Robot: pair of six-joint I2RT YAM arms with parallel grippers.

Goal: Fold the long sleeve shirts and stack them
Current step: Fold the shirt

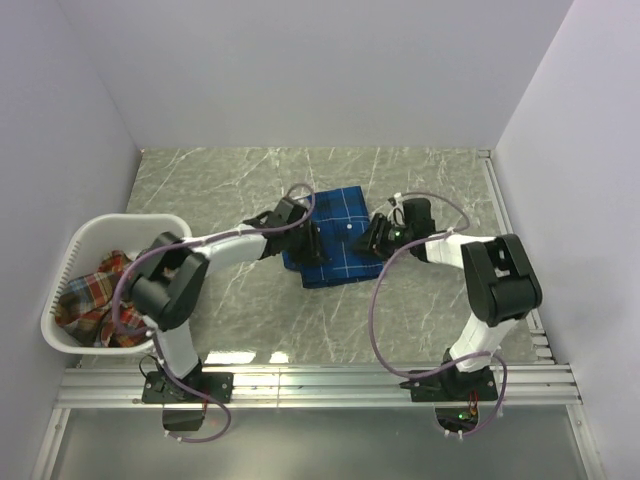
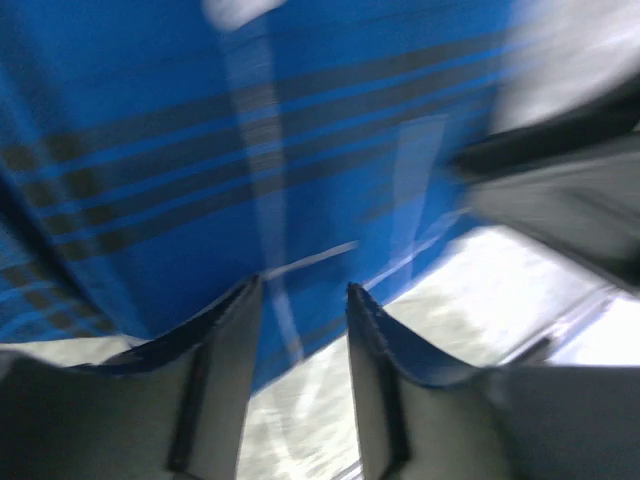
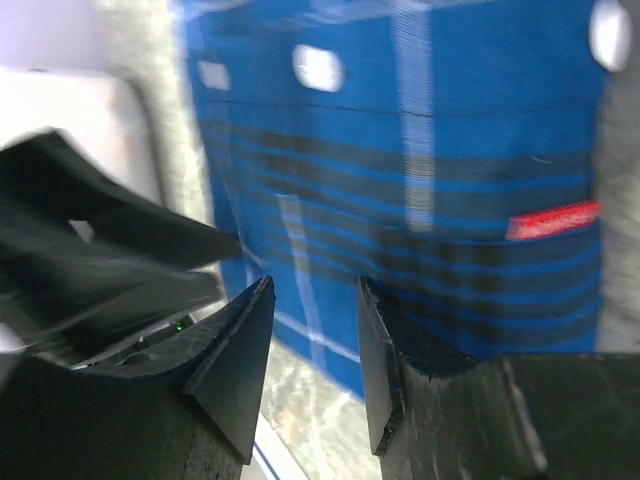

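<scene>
Rails [image 1: 320, 385], marbled table [image 1: 230, 180], shirt [image 1: 335, 262], white walls [image 1: 300, 70]

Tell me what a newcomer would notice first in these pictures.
The royal blue plaid shirt stands out, folded into a compact rectangle in the middle of the grey marbled table. The left gripper and the right gripper flank it, one at each side edge, fingers apart. At the far left, a red-orange plaid shirt lies crumpled in a white laundry basket.

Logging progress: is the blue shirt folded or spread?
Folded: the blue shirt lies as a compact rectangle, no sleeves sticking out.
</scene>
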